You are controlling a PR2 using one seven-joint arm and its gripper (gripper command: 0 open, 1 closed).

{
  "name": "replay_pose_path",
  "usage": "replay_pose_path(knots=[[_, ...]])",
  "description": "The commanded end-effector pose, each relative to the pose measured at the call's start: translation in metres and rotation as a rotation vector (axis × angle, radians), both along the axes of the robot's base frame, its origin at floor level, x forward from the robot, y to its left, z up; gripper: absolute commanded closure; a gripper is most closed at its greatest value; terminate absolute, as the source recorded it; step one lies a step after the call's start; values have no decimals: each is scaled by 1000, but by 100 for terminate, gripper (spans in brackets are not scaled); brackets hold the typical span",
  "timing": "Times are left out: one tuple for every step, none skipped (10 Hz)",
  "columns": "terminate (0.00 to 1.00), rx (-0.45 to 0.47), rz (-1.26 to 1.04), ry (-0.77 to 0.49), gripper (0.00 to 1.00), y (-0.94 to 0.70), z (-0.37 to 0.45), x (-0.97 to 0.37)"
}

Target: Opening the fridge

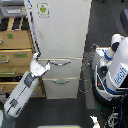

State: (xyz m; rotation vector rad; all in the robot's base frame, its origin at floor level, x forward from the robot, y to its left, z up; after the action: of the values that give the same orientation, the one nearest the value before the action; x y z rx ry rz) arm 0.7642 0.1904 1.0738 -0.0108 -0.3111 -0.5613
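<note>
The tall white fridge (pixel 60 35) stands in the middle, with a green-logo sticker (pixel 43 9) on its large upper door. Below are two drawers, each with a curved silver handle; the upper handle (pixel 61 63) and the lower handle (pixel 61 81) both show. My arm rises from the lower left. My gripper (pixel 41 66) is at the left edge of the upper drawer, just below the upper door's bottom left corner. Its fingers (pixel 45 65) point up, the right one near the upper handle's left end. They are spread open and hold nothing. All fridge doors look shut.
A tan wooden drawer cabinet with green labels (pixel 15 55) stands to the exterior view's left of the fridge, right beside my arm. The robot's white and blue body (pixel 114 67) with black cables (pixel 89 65) is at the right. The floor is dark.
</note>
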Motion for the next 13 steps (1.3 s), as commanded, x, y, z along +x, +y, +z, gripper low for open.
replay_pose_path(knots=[[0, -50, 281, 62, 0, 49, 19, 96], [0, -47, 347, 61, 0, 60, 22, 105], [0, -40, 413, 61, 0, 71, 24, 113], [0, -35, 459, 62, 0, 78, 26, 120], [0, -26, 496, 70, 0, 85, 26, 127], [0, -23, 525, 80, 0, 92, 26, 131], [0, -24, 545, 93, 0, 95, 24, 136], [0, -17, 548, 94, 0, 93, 23, 140], [0, -18, 555, 99, 0, 95, 20, 146], [0, -36, 568, 115, 0, 101, 17, 153], [0, -51, 574, 129, 0, 106, 15, 158], [0, -61, 578, 133, 0, 111, 14, 163], [0, -68, 568, 138, 0, 114, 13, 167]])
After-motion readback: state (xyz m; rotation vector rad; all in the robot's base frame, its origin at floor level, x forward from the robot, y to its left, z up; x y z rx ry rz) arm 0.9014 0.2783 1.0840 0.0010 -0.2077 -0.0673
